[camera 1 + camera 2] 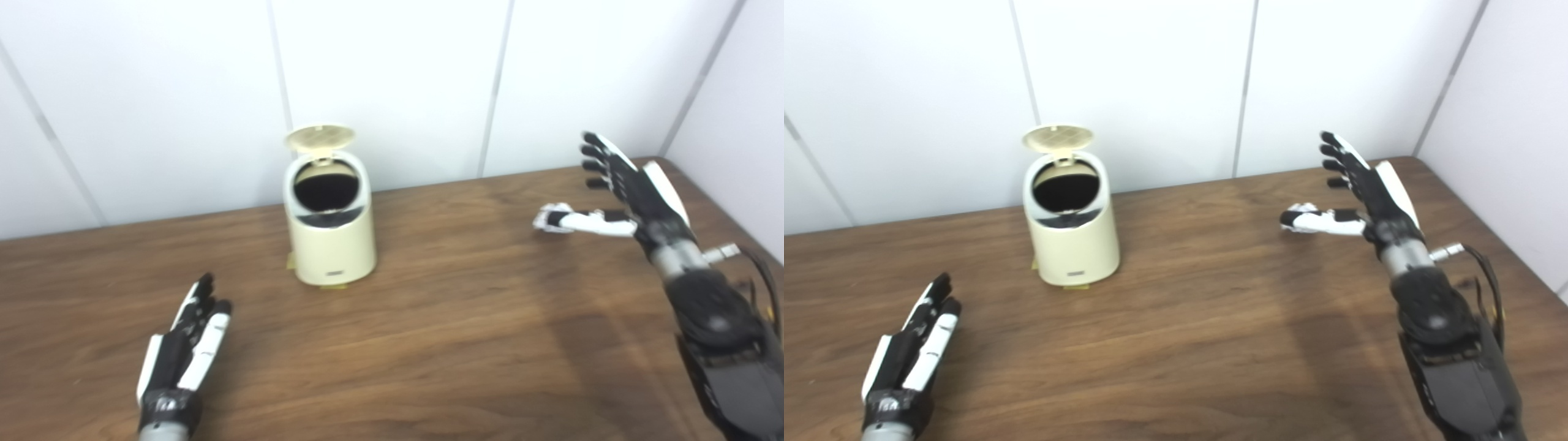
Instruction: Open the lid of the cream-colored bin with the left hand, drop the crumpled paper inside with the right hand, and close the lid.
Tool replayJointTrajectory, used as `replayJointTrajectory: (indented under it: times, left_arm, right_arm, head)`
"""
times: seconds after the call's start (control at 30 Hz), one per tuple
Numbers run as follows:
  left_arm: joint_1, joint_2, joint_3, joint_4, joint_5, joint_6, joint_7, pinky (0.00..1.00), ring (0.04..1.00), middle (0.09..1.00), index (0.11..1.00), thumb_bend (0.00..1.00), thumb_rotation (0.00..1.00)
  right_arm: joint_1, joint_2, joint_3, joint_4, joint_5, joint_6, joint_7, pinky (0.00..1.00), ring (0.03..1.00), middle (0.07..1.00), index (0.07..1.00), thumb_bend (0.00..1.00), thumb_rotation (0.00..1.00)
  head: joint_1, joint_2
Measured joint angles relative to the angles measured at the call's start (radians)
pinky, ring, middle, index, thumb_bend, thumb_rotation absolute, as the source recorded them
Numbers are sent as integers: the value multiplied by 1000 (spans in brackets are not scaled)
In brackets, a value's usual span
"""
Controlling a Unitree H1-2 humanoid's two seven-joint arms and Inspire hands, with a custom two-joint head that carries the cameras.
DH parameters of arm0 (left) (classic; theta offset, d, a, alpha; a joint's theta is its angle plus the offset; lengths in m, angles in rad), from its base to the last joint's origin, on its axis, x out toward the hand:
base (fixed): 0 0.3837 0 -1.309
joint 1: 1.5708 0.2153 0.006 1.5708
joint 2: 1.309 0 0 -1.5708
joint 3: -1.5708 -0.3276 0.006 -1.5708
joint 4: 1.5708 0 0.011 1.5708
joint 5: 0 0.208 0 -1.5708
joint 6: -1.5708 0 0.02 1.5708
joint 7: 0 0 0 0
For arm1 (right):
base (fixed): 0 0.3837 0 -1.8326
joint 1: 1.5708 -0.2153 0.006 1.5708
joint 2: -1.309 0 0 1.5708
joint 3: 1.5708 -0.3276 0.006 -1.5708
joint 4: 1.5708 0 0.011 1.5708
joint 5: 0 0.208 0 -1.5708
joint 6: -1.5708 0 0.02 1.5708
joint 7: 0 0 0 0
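The cream-colored bin [331,245] stands on the wooden table [453,343] near the back wall. Its round lid [320,138] is tipped up and the dark opening [326,190] shows. Crumpled white paper is visible on the table just past my right thumb, not in either hand. My left hand [187,343] hovers at the front left, fingers straight and apart, holding nothing. My right hand [618,190] hovers at the right, well away from the bin, fingers spread and thumb pointing left, with nothing in it.
White wall panels [392,79] close off the back and the right side of the table. The table's right edge [729,214] runs diagonally beside my right arm [723,343]. Bare wood lies between the bin and both hands.
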Motion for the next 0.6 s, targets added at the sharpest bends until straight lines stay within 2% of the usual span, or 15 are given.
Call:
replayJointTrajectory:
  times: [0.13, 0.17, 0.27, 0.37, 0.6]
  left_arm:
    - [6, 19, 13, 0, -38, -1, -5, 1000, 1000, 998, 1000, 490, 545]
    - [5, 19, 17, 0, -53, -3, -7, 988, 1000, 1000, 1000, 461, 514]
    - [5, 20, 27, 0, -87, -6, -8, 997, 1000, 1000, 1000, 453, 516]
    - [5, 24, 25, -9, -101, 12, -8, 1000, 1000, 1000, 1000, 441, 509]
    - [7, 49, 11, -68, -83, 31, -4, 1000, 1000, 981, 1000, 436, 523]
  right_arm:
    - [-33, -15, 44, 48, -99, 17, 4, 724, 831, 868, 875, 803, 10]
    - [-38, -18, 54, 66, -117, 18, 7, 741, 844, 886, 890, 834, 21]
    - [-90, -34, 103, 177, -150, 19, 44, 754, 856, 896, 902, 860, 55]
    - [-150, -56, 154, 276, -187, 19, 71, 746, 853, 887, 877, 905, 93]
    - [-279, -72, 257, 480, -284, -3, 64, 695, 809, 860, 847, 963, 148]
  head:
    - [-23, -12]
    - [-29, -14]
    - [-40, -15]
    - [-48, -14]
    - [-28, -20]
